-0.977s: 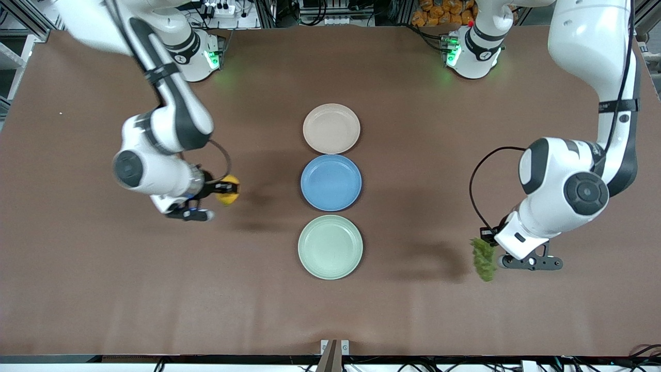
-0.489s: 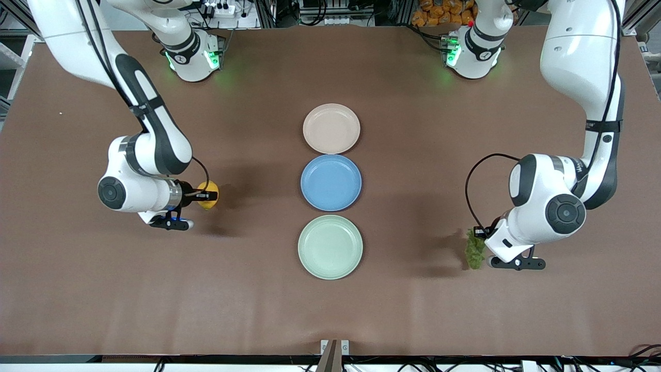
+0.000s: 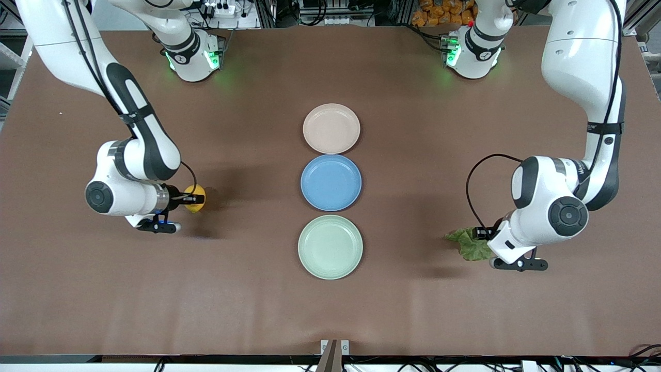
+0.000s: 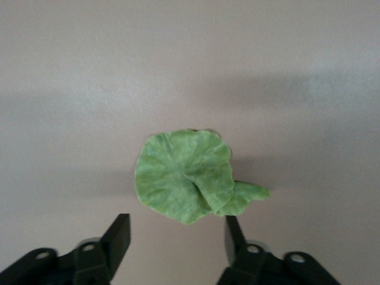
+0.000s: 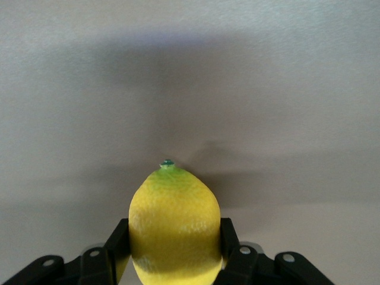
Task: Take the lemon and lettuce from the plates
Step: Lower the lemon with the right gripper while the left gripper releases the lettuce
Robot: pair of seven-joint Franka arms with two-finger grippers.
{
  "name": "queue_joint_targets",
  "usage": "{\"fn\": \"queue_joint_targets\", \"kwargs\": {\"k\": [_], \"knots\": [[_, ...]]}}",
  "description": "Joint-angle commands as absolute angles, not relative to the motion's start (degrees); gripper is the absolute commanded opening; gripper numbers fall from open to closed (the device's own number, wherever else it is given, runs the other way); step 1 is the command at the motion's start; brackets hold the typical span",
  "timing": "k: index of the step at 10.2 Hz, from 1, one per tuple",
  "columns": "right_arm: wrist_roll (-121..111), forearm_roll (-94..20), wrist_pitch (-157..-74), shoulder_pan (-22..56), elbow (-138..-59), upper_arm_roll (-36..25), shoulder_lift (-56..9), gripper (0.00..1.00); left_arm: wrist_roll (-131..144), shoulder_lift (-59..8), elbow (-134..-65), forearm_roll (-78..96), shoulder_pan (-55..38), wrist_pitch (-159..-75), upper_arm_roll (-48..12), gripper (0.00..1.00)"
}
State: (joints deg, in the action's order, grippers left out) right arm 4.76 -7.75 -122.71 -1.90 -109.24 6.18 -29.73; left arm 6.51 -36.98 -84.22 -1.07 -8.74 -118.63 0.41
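Across the front view, you see three plates in a line down the middle of the brown table: the beige plate at 12 o'clock of the blue plate, and the mint green plate at its 6 o'clock, nearest the front camera. All three are bare. Your right gripper sits at about 9 o'clock from the blue plate, toward the right arm's end of the table, with its fingers clamped on the lemon, low over the tabletop. Your left gripper is at roughly 3 o'clock from the mint green plate, toward the left arm's end. The lettuce lies spread on the table at its tip, well apart from any plate.

Turning to the left wrist view, you find the two black fingers of the left gripper spread wide. The lettuce lies flat on the table just ahead of them, fanned out with one edge folded over and a small lobe sticking out to one side. Neither finger touches the leaf.

Turning to the right wrist view, you see the right gripper closed on the lemon, one finger pressed against each flank. The fruit's pointed tip, with a small green nub, faces away from the wrist, and its shadow falls on the table close beneath.
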Motion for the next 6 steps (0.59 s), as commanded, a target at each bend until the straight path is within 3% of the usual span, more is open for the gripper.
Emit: {"fn": "queue_joint_targets", "kwargs": {"k": [1, 3, 6], "knots": [[4.7, -7.0, -122.2, -2.8, -108.9, 7.2, -30.0, 1.00, 6.2, -33.4, -83.3, -2.3, -8.4, -117.5, 1.0, 1.00], [4.9, -7.3, -121.1, -2.6, -107.7, 7.3, -29.4, 1.00, 6.2, -29.0, -83.3, -2.2, -8.3, -117.5, 1.8, 1.00], [5.0, -7.6, -108.2, -3.9, -100.4, 7.3, -26.6, 1.00, 6.4, -21.9, -83.3, -0.7, -7.5, -113.8, 2.3, 1.00]]}}
